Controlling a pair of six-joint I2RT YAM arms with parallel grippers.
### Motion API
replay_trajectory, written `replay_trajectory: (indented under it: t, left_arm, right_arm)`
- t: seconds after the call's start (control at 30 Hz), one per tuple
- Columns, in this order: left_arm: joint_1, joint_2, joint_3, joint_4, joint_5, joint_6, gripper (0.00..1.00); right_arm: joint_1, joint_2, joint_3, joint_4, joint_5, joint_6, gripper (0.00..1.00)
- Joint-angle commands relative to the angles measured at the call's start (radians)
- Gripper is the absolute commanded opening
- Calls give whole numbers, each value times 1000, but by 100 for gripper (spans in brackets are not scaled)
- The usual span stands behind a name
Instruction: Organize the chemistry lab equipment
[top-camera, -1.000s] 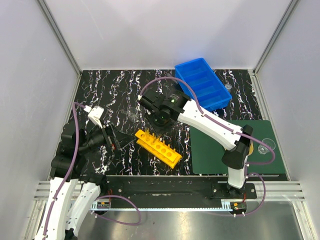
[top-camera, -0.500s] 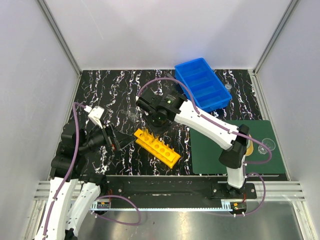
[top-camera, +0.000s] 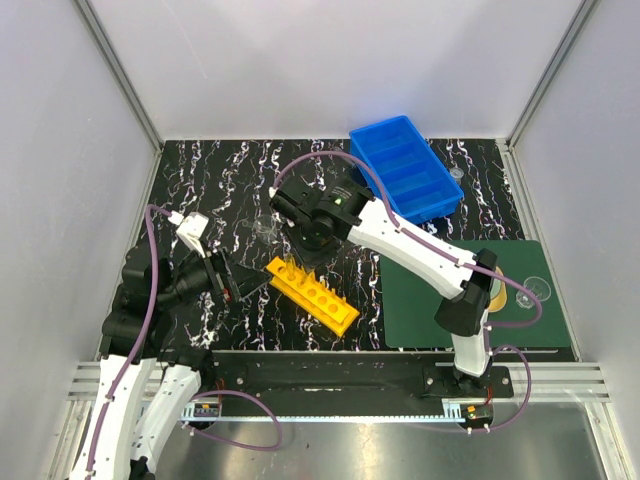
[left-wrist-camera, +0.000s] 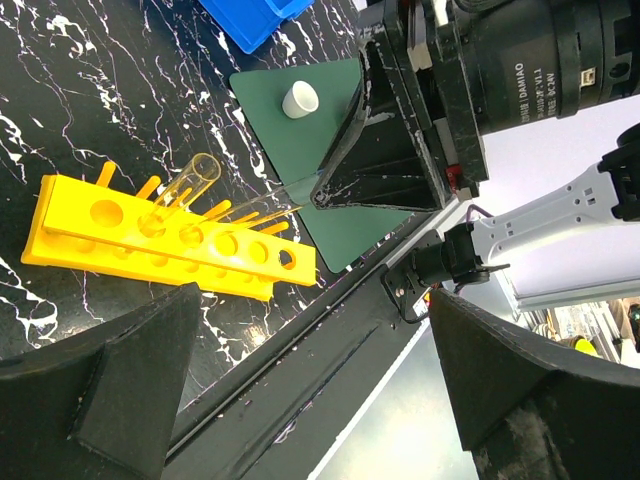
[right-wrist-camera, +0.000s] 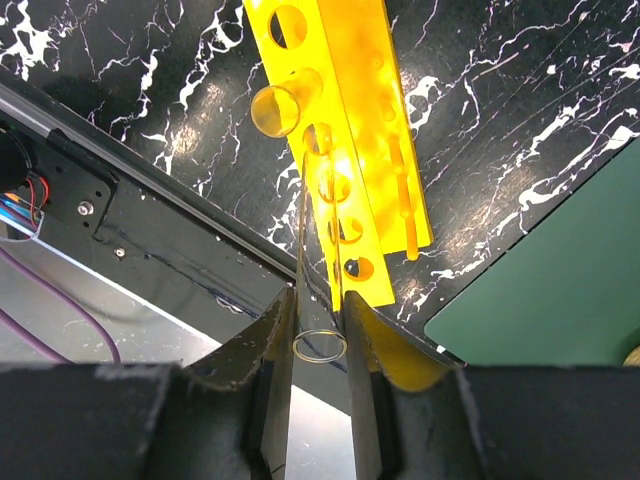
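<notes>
Black round motor (left-wrist-camera: 545, 60) reads "DAMIAO", seen in the left wrist view only. Right claw (right-wrist-camera: 320, 335) pinches a thin clear glass tube (right-wrist-camera: 318, 347) above the yellow plastic rack (right-wrist-camera: 350, 130). Left claw (left-wrist-camera: 310, 380) gapes wide, holding nothing.

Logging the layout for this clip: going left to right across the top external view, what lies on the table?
In order: yellow rack → blue divided bin → dark green mat → small clear dish near the mat's right edge.
</notes>
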Motion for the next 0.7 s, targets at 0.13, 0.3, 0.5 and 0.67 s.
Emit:
replay_trajectory:
  t: [0.13, 0.3, 0.5, 0.67]
  left_arm:
    - [4, -17, 5, 27, 19, 14, 99]
    - [4, -17, 5, 25, 18, 14, 99]
    - [3, -17, 8, 24, 18, 15, 99]
    - [4, -16, 9, 24, 16, 14, 99]
  right_arm:
    - [18, 37, 77, -151, 17, 9, 36]
    - [22, 43, 84, -153, 21, 9, 39]
    - [23, 40, 81, -153, 21, 8, 39]
    - [29, 46, 79, -153, 19, 6, 39]
